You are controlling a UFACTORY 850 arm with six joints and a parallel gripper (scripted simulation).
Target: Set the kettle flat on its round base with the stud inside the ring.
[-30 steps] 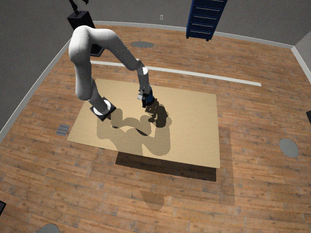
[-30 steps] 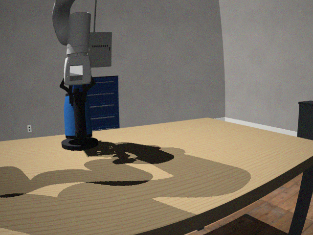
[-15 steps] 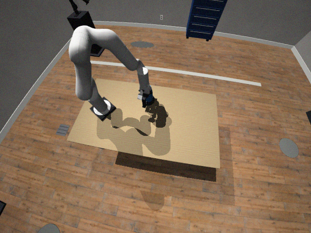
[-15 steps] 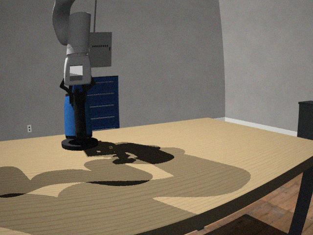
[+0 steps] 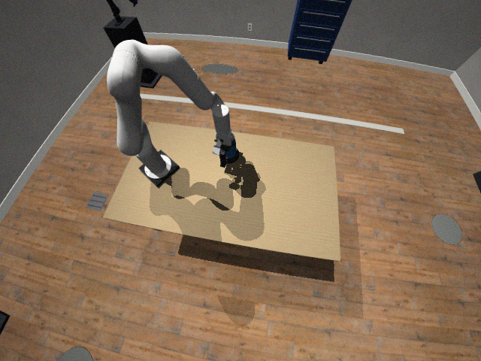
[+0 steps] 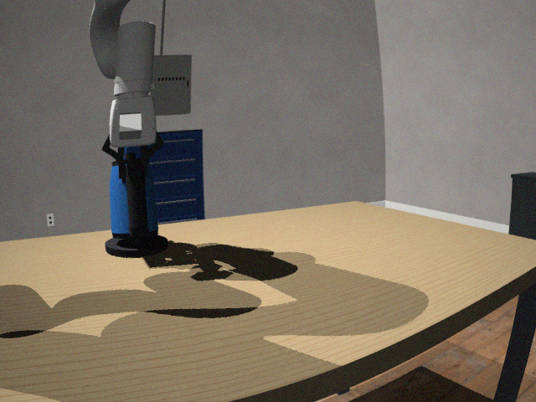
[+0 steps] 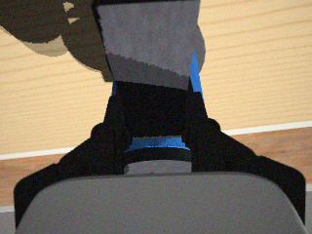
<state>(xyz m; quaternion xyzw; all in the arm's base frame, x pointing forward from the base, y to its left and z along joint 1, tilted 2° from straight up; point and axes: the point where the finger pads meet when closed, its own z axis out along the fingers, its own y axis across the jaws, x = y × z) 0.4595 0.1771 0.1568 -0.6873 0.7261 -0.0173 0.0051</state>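
Note:
The blue kettle (image 6: 119,198) stands upright over the black round base (image 6: 136,246) on the tan table, its bottom down at the disk. Its black handle bar (image 6: 137,194) faces the exterior view. My gripper (image 6: 131,166) comes straight down from above and is shut on the upright bar of the handle. In the top view the kettle (image 5: 231,152) shows as a small blue shape under the wrist. In the wrist view the black fingers hide most of the kettle; only blue edges (image 7: 196,73) show.
The arm's mount (image 5: 158,168) stands on the table's left part. A blue drawer cabinet (image 6: 177,175) stands behind the table by the wall. A dark cabinet (image 6: 523,203) is at the right edge.

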